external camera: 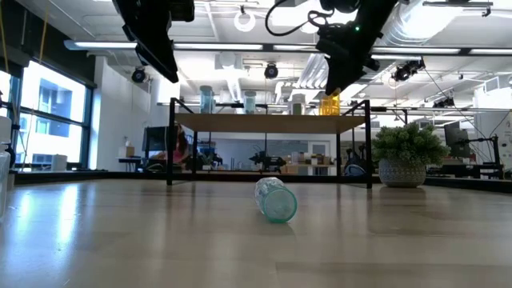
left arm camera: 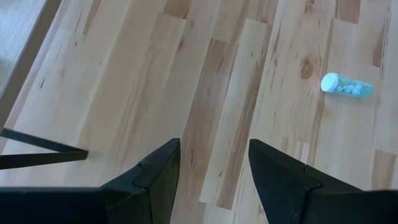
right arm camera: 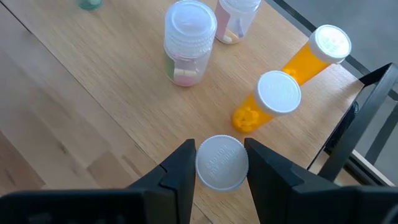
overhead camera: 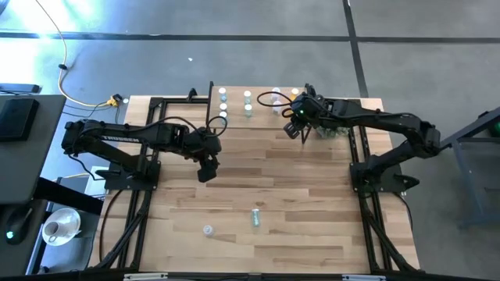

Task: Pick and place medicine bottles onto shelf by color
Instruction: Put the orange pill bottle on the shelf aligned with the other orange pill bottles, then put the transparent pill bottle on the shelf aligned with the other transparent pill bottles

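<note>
Potted spiky green plant [external camera: 406, 154] on the plank tabletop [overhead camera: 258, 179]; yellow cable [overhead camera: 66, 78] across grey floor [overhead camera: 234, 39].

A grey concrete floor [overhead camera: 234, 47] with dark seams surrounds the light plank surface [overhead camera: 258, 179]. Beyond it lies an open workshop: tall windows [external camera: 48, 120] bright with daylight, a white ceiling crossed by ducts [external camera: 232, 80], and cluttered benches [external camera: 472, 168] along the far side.

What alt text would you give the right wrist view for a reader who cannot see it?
The right gripper is shut on a white-capped bottle above the light-wood shelf. Two orange bottles with white caps stand just beyond it near the shelf's edge, with a clear bottle holding pale pills farther along.
</note>
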`<action>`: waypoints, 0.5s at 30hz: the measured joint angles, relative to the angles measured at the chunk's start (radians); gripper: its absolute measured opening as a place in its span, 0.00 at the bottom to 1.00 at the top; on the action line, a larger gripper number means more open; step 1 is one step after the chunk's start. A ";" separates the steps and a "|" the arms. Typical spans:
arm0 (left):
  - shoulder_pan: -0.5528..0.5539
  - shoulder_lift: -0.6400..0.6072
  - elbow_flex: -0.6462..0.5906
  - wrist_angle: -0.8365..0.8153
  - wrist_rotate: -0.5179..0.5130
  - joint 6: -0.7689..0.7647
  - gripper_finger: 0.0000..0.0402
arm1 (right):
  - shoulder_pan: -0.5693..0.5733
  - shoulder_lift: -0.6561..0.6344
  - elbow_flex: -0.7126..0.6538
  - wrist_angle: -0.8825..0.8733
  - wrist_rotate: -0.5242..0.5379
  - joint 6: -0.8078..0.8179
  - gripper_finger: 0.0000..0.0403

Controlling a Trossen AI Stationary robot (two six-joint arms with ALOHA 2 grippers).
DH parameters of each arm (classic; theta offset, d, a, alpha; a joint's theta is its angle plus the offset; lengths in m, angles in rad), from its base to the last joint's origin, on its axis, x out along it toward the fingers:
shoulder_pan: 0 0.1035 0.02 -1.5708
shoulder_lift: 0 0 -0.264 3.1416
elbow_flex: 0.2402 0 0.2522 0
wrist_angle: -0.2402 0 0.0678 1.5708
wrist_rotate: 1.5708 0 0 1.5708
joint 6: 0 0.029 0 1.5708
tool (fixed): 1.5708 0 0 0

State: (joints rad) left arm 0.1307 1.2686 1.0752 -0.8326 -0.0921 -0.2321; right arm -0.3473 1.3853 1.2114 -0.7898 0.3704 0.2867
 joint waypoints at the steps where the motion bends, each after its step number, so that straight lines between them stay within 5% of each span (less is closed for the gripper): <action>1: 0.000 0.000 0.000 0.000 0.000 0.000 0.45 | 0.000 0.000 0.000 0.000 0.003 0.000 0.29; 15: 0.000 0.000 0.000 0.000 0.000 0.000 0.45 | -0.002 0.002 -0.002 0.007 0.040 -0.019 0.42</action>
State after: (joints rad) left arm 0.1307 1.2686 1.0752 -0.8329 -0.0925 -0.2321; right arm -0.3496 1.3876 1.2098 -0.7827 0.4107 0.2673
